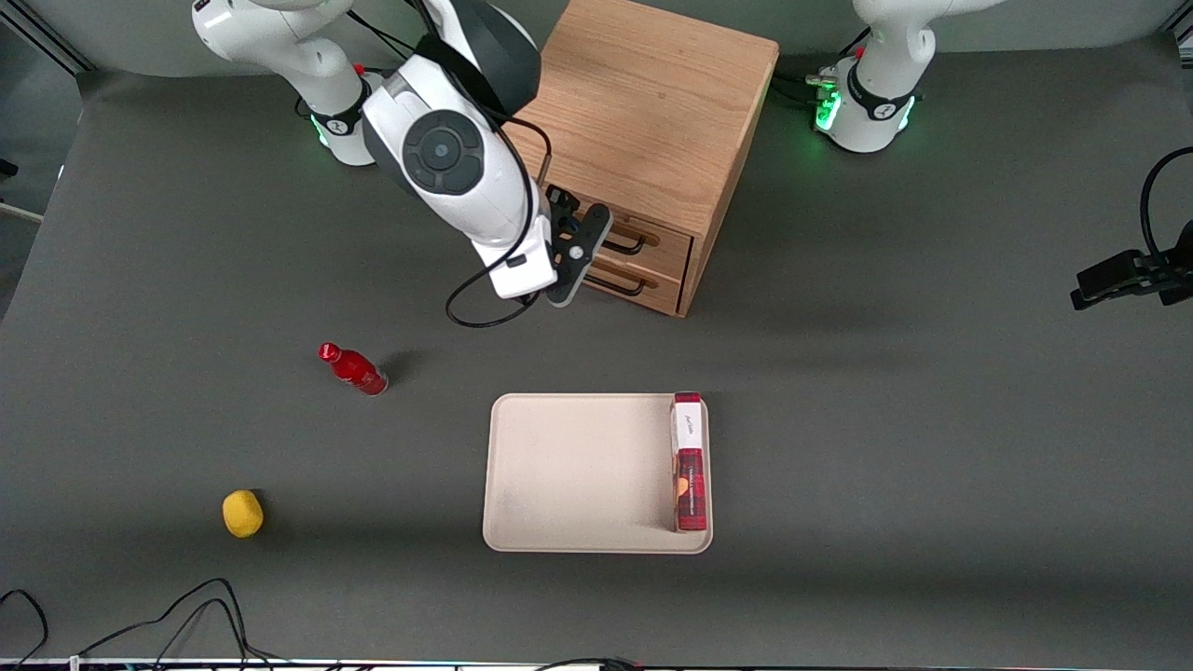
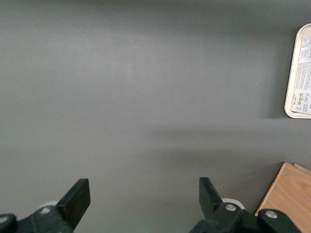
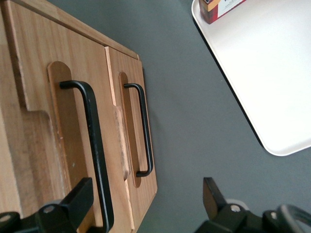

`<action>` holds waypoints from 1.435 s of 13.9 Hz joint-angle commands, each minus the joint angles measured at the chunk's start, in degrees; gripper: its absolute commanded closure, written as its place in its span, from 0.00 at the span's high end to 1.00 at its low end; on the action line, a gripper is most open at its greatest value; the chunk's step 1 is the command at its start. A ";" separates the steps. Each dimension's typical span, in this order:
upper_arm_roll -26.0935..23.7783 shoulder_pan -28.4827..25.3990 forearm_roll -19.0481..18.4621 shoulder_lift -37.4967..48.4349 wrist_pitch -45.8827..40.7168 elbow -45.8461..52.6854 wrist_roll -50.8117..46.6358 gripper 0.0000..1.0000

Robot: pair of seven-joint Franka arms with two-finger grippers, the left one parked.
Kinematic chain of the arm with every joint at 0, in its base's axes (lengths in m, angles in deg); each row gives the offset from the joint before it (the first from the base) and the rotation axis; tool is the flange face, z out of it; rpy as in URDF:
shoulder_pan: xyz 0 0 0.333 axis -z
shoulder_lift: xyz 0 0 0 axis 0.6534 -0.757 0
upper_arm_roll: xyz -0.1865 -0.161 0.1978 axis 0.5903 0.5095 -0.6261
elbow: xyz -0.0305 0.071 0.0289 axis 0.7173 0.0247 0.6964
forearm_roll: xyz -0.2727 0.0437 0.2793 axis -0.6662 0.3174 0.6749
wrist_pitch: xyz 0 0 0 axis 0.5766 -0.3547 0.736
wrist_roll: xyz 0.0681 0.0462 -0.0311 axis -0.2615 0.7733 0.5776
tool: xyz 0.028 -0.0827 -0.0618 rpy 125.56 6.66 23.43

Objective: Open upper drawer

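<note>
Upper drawer [image 1: 660, 240] shut, gripper [image 3: 146, 206] wide open and empty before its handle [image 3: 92, 145], tray [image 1: 578, 471] nearer the camera.

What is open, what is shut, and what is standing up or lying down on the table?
Upper drawer: shut.
Lower drawer: shut.
Hand: open, in front of the drawers, one finger by the upper drawer's handle, holding nothing.
Red bottle: capped, standing on the table.
Red box: closed, on the tray along one edge.
Yellow lump: resting on the table.
</note>
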 commanded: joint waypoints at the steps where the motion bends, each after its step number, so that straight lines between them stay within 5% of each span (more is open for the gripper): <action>1: 0.25 -0.97 -1.70 0.07 1.70 -1.37 -1.48 1.00; 20: -0.01 -2.99 -2.05 -1.07 2.49 -3.13 -5.00 1.00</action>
